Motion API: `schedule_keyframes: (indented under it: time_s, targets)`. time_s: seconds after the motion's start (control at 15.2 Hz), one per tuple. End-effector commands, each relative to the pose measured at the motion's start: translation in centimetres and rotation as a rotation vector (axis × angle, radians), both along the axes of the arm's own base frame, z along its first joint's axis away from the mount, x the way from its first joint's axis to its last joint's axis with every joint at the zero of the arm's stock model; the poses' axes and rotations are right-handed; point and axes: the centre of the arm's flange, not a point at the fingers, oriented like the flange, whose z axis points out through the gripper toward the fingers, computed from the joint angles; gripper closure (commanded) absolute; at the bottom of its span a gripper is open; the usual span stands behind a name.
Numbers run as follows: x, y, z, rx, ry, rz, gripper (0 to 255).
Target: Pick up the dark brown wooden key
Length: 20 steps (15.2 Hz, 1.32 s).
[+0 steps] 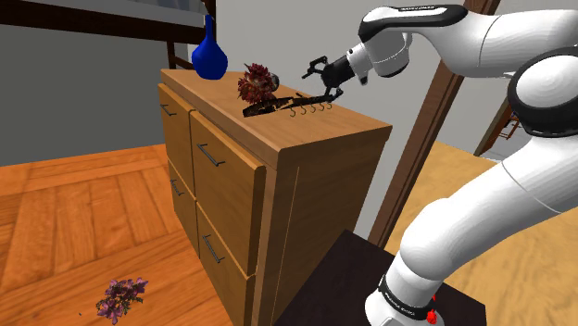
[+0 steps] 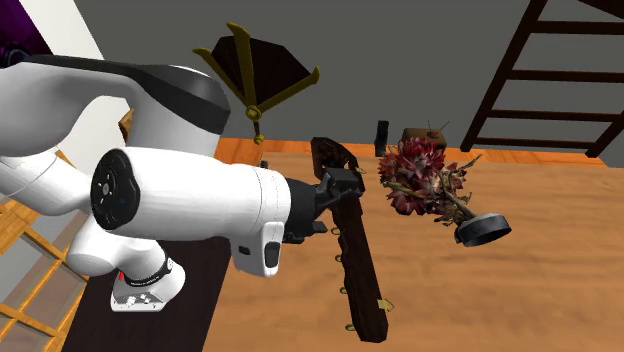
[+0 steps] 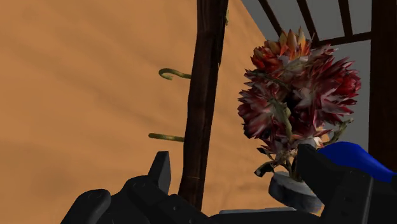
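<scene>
Atop the dresser [image 1: 278, 131], spread gripper [image 3: 236, 165] straddles dark key rack [image 3: 203, 95].

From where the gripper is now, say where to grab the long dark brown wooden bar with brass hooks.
Pinch the bar across its narrow width at the end near the open gripper, from above. It lies flat on the wooden dresser; hooks line one edge, a red dried flower crowds the other.

dresser [image 1: 310, 130]: wooden, drawers on the front, carries everything
top, far end: blue vase [image 1: 209, 57], upright
top, middle: red dried flowers [image 1: 257, 83], their small dark pot [image 2: 482, 230] tipped over
top, near end: dark brown key rack [image 1: 282, 105] with hooks, just beside the flowers
floor [image 1: 83, 213]: wood, purple flower bunch [image 1: 121, 296] lying on it
</scene>
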Motion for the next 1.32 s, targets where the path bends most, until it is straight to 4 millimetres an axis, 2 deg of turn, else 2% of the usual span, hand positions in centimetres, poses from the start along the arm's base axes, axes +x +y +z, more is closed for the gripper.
schedule_keyframes:
  time_s: [0.0, 0.33, 0.46, 0.53, 1.12, 1.25]
  targets:
    - [0.3, -0.8, -1.1, 0.013, -0.006, -0.023, 0]
    - [0.3, -0.8, -3.7, 0.013, -0.006, -0.023, 0]
    - [0.3, -0.8, -4.0, 0.013, -0.006, -0.023, 0]
    - [0.3, -0.8, -4.1, 0.013, -0.006, -0.023, 255]
    - [0.3, -0.8, -4.0, 0.013, -0.006, -0.023, 255]
    - [0.3, -0.8, -3.0, 0.013, -0.006, -0.023, 255]
